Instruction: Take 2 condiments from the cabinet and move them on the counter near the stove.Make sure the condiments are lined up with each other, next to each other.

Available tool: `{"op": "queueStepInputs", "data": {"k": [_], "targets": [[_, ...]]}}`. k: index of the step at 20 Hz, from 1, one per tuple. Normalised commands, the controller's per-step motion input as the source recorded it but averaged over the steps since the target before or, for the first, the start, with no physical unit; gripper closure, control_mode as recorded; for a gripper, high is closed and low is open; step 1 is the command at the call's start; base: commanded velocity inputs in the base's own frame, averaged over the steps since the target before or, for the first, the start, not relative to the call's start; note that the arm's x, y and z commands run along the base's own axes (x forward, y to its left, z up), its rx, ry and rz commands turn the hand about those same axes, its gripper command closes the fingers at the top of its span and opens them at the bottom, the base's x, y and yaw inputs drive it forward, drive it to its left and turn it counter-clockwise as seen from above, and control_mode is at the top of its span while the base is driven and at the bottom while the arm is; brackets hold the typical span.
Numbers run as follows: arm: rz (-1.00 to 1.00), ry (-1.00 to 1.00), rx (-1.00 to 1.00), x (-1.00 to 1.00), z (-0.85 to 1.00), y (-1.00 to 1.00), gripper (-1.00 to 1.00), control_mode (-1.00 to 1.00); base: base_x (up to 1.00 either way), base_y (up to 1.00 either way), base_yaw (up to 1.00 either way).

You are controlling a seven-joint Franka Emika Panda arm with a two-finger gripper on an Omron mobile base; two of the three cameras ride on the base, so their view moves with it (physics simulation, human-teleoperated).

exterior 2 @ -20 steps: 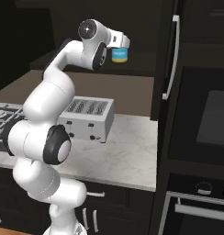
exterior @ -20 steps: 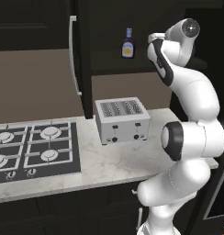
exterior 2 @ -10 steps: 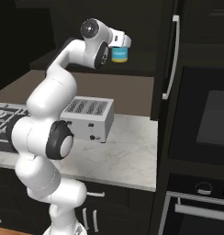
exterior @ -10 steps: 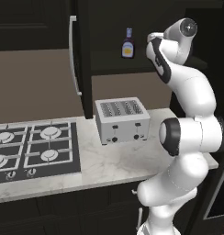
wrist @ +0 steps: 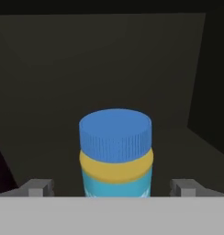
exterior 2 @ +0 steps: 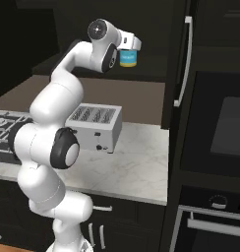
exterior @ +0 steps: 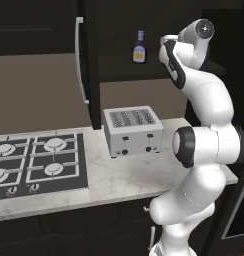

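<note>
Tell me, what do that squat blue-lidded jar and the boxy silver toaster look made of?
The squat blue-lidded jar: probably plastic, its blue lid matte with fine ribs round the rim; the yellow and teal bands could be a label or the contents. The boxy silver toaster: apparently brushed metal, judging by its dull grey sheen, with dark knobs in front.

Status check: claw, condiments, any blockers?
Claw open, fingers either side of the jar on the cabinet shelf. Bottle upright on the same shelf. Nothing between claw and jar.
</note>
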Motion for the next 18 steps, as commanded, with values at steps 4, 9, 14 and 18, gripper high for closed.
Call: {"op": "queueStepInputs", "data": {"k": [4, 9, 14, 18], "targets": [[0.0, 0.01, 0.0, 0.05, 0.0, -0.03, -1.0, -1.0, 0.0, 0.0, 0.0], [0.0, 0.02, 0.0, 0.16, 0.0, -0.02, -1.0, -1.0, 0.0, 0.0, 0.0], [0.0, 0.01, 0.0, 0.13, 0.0, -0.03, -1.0, -1.0, 0.0, 0.0, 0.0], [0.0, 0.01, 0.0, 0.08, 0.0, -0.05, -1.0, -1.0, 0.0, 0.0, 0.0]]}}
